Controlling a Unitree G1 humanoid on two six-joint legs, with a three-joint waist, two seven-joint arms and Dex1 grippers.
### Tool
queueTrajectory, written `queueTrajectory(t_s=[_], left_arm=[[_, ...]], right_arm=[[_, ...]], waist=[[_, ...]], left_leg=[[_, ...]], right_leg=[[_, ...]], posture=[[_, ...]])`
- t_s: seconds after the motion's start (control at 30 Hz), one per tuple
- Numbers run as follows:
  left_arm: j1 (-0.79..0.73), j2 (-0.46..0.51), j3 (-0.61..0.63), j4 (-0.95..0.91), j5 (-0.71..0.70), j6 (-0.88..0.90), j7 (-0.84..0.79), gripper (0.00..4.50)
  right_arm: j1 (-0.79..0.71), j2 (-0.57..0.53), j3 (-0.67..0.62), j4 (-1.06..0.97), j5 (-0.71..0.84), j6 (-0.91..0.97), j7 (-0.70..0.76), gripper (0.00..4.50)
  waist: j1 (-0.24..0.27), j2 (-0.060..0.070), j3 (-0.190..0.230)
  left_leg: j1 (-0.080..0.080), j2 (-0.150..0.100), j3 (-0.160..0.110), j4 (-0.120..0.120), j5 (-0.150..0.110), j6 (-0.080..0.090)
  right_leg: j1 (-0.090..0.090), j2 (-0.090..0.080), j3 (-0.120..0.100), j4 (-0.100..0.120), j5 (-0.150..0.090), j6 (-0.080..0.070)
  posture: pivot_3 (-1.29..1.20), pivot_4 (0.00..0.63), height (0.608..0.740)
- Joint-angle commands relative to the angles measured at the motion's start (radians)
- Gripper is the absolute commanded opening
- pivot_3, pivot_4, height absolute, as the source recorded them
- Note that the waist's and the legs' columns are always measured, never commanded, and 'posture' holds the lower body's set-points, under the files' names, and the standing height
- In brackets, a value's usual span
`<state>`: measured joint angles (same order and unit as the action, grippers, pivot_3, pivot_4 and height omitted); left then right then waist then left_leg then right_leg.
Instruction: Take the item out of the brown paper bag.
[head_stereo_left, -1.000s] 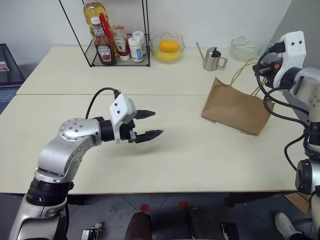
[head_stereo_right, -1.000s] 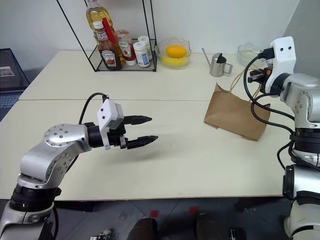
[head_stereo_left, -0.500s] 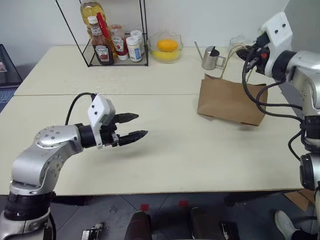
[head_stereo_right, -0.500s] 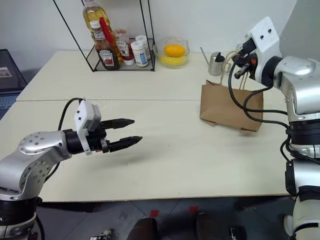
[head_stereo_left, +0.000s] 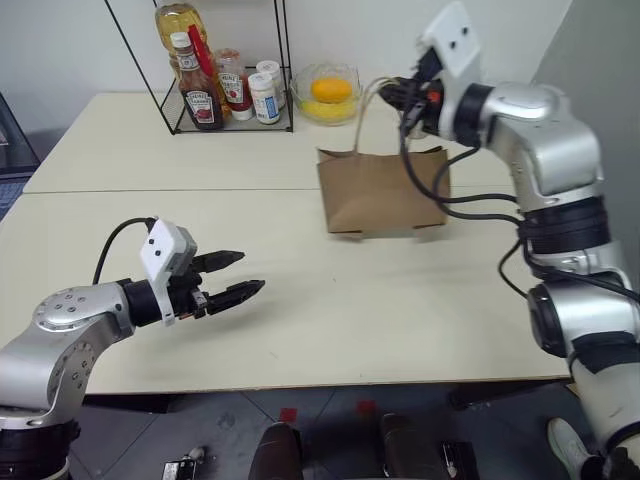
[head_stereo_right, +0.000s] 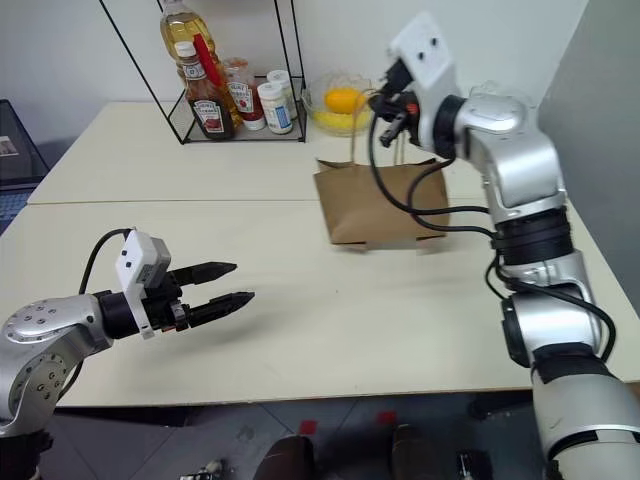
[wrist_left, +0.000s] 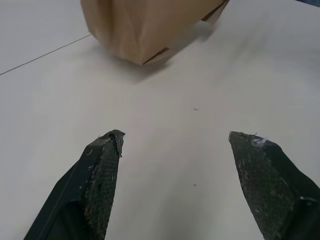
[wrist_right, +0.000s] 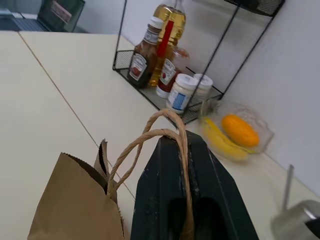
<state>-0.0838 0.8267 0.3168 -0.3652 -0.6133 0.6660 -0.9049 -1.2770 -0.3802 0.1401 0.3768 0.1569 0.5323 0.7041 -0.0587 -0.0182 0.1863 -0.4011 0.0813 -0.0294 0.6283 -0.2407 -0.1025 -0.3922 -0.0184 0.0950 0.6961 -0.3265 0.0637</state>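
Moved since a second ago: small plain brown kraft paper bag with thin tan cord loop handles, carried from the right side of the pale cream worktop to its middle, hanging from the right claw; left claw drawn back toward the near left. Right claw: closed, both cord handles looped over and pinched at its black fingers, bag hanging below, its base at or just above the worktop; which of the two cannot be told. Left claw: spread wide, empty, hovering low over the worktop, pointed toward the bag and well apart from it. Item to be removed: not visible; judged to be inside the bag. Far left: black wire rack holding a ketchup bottle, a tall yellow oil bottle and small white jars; just right of it, a clear glass bowl with an orange fruit. Step in hand, as judged: presenting the bag so the free claw can reach in. Handling advice: hold the handles steady and let the swing settle; keep the mouth upward and facing the left claw; enter from above between the handles, claw wide, so the thin paper wall is not crushed or pushed over.
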Motion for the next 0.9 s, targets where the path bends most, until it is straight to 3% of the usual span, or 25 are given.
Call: queueTrajectory(t_s=[0.03,0.43,0.9], left_arm=[[0.019,0.022,0.052,0.022,0.013,-0.032,0.000,3.60],[0.043,0.018,0.098,0.095,0.045,-0.083,0.024,3.60],[0.004,0.013,0.062,0.117,0.068,-0.103,0.024,3.60]], right_arm=[[-0.093,0.045,-0.027,0.009,-0.006,-0.063,-0.036,0.02],[-0.164,0.206,-0.016,0.221,-0.073,-0.222,-0.094,0.02],[-0.177,0.262,-0.008,0.352,-0.141,-0.331,-0.110,0.02]], waist=[[-0.001,0.000,0.000],[0.000,0.000,0.000],[-0.002,0.000,0.000]], left_leg=[[0.000,0.000,0.000,0.000,0.000,0.000],[-0.001,0.000,0.000,0.000,0.000,0.000],[-0.002,0.000,0.001,-0.001,0.000,0.000]], right_leg=[[-0.001,0.000,0.000,0.000,0.000,0.000],[-0.002,0.000,0.000,0.001,0.000,0.000],[-0.003,0.000,0.000,0.001,0.000,0.000]], posture=[[0.00,0.150,0.740],[0.00,0.150,0.740],[0.00,0.150,0.740]])
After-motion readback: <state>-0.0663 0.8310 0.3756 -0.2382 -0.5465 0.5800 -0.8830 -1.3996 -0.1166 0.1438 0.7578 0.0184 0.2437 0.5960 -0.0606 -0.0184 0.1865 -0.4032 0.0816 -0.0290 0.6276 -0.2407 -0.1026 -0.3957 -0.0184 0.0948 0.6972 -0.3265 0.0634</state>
